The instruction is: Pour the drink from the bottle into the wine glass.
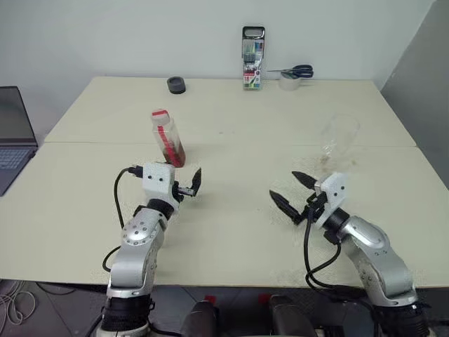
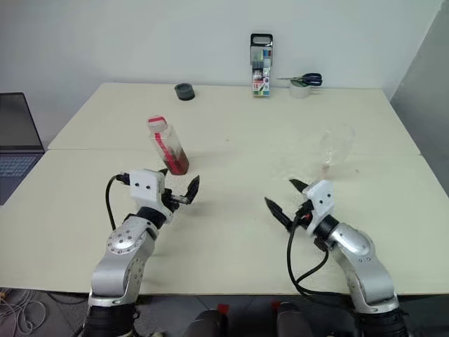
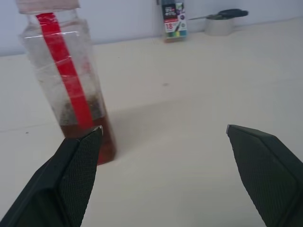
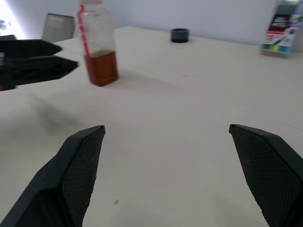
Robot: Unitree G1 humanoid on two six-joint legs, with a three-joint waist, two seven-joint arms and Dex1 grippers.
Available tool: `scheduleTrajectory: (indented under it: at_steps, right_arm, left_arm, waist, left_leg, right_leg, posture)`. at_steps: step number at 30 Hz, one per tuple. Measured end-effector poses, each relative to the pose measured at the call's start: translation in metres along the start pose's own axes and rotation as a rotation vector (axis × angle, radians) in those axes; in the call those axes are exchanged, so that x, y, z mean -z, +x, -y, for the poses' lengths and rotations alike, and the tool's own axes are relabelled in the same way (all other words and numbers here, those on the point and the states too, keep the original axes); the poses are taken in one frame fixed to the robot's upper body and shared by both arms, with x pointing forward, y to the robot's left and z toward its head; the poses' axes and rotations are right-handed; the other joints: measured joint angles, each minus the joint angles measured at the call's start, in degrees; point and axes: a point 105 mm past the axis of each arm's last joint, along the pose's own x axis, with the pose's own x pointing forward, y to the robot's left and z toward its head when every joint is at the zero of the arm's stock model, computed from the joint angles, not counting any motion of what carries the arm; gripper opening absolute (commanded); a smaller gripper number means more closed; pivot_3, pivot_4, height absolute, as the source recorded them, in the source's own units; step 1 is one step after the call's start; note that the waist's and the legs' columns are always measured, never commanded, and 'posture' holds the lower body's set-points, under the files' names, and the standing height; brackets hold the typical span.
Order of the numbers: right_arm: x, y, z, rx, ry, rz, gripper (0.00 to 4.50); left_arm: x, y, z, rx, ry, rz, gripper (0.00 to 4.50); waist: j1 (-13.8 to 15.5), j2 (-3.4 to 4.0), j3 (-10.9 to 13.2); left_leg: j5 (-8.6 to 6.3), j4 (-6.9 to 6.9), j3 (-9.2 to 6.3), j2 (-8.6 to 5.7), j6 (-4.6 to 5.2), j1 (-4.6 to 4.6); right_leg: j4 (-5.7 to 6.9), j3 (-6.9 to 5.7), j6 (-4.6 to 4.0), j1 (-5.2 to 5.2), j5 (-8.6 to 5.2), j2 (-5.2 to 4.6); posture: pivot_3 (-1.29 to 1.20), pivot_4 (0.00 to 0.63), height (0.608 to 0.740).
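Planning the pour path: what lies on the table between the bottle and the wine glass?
Nothing: between the bottle and the wine glass the table is bare, as the left eye view shows.

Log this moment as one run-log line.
left tool: open, by bottle | right tool: open, empty | bottle: upright, capped | glass: empty | pour: not started

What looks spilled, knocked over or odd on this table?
Nothing stands out. The bottle stands upright with its cap on and the drink low inside. The wine glass stands apart from it, upright. Both the left gripper and the right gripper are open and hold nothing. I see no puddle.
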Motion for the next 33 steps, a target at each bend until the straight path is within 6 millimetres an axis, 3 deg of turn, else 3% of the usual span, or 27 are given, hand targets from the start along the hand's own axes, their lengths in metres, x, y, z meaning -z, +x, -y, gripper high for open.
scheduleTrajectory:
  at_steps: [5,11,33]
  right_arm:
    - [-0.012,0.01,0.0,-0.042,-0.026,-0.017,4.5]
    - [-0.012,0.015,-0.001,-0.062,0.017,-0.058,4.5]
    - [-0.043,0.033,-0.005,-0.135,0.028,-0.029,4.5]
  left_arm:
    - [0.002,0.006,-0.006,-0.066,0.011,-0.014,4.48]
    - [-0.002,0.015,-0.021,-0.127,-0.006,-0.023,4.48]
    - [-0.016,0.049,-0.049,-0.151,-0.042,-0.034,4.48]
  waist:
    - [0.01,-0.01,0.01]
    - [0.01,-0.02,0.01]
    - [0.0,-0.13,0.08]
  left_leg:
    - [0.0,-0.04,-0.01,0.01,-0.01,-0.04]
    - [0.0,-0.02,-0.03,0.0,0.0,-0.06]
    - [0.04,-0.01,-0.07,0.0,-0.08,-0.26]
  right_leg:
    - [-0.04,-0.01,0.0,-0.03,0.0,-0.01]
    - [-0.03,-0.04,0.0,-0.05,0.0,-0.01]
    - [-0.03,-0.09,-0.01,-0.24,0.01,-0.04]
  posture:
    - [0.0,0.15,0.74]
    - [0.0,0.15,0.74]
    - [0.0,0.15,0.74]
